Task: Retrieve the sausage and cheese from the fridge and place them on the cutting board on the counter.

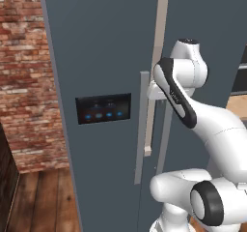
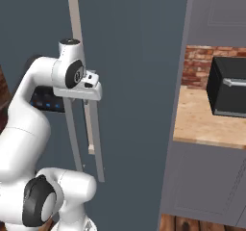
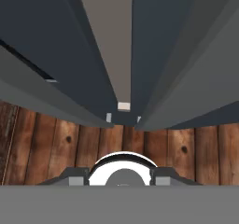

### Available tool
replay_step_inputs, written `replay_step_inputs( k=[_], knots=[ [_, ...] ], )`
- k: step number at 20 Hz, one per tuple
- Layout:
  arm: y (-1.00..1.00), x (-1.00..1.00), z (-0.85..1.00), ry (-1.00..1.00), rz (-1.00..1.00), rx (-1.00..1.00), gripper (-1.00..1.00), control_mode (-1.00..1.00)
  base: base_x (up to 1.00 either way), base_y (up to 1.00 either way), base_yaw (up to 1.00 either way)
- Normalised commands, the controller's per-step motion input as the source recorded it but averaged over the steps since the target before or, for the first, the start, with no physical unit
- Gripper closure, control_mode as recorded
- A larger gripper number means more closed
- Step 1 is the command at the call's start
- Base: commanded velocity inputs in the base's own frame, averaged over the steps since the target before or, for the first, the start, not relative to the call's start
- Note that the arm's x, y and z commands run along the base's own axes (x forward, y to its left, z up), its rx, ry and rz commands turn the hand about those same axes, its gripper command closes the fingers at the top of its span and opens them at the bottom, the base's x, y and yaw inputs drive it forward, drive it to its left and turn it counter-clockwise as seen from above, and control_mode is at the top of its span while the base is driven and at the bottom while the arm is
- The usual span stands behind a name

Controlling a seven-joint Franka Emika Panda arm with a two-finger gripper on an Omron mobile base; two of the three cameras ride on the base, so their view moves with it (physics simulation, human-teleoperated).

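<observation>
Two doors of the fridge [image 1: 103, 57] are standing shut as we are reaching our gripper [image 2: 90, 91] up to its handle [image 2: 93, 138]. We are judging the jaws open and yet to close on that handle so a door can be pulled open; the sausage and cheese presumably are lying inside.

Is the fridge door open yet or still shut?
Still shut, it seems. The fridge shows a pale strip between its two doors, and the gripper sits open at a long handle.

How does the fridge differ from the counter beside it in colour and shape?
The fridge is slate blue-grey; the counter is light wood. The fridge stands tall with upright doors; the counter is a low flat top. The fridge carries a blue-lit panel; the counter carries a black appliance.
</observation>
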Motion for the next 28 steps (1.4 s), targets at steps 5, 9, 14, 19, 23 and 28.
replay_step_inputs(
  k=[5, 9, 14, 19, 23, 28],
  knots=[
    [0.00, -0.40, 0.00, -0.02, 0.00, 0.00, -1.00, -1.00, 0.00, 0.00, 0.00],
    [0.00, -0.83, 0.00, -0.08, 0.00, 0.00, -1.00, -1.00, 0.00, 0.00, 0.00],
    [0.00, -0.66, 0.00, 0.00, 0.00, 0.00, -1.00, -1.00, 0.00, 0.00, 0.00],
    [0.00, -0.27, 0.00, 0.00, 0.00, 0.00, -1.00, -1.00, 0.00, 0.00, 0.00],
    [0.00, 0.00, 0.00, 0.00, 0.00, 0.00, -1.00, -1.00, 0.00, 0.00, 0.00],
    [0.00, 0.00, 0.00, 0.00, 0.00, 0.00, -1.00, -1.00, 0.00, 0.00, 0.00]
  ],
)
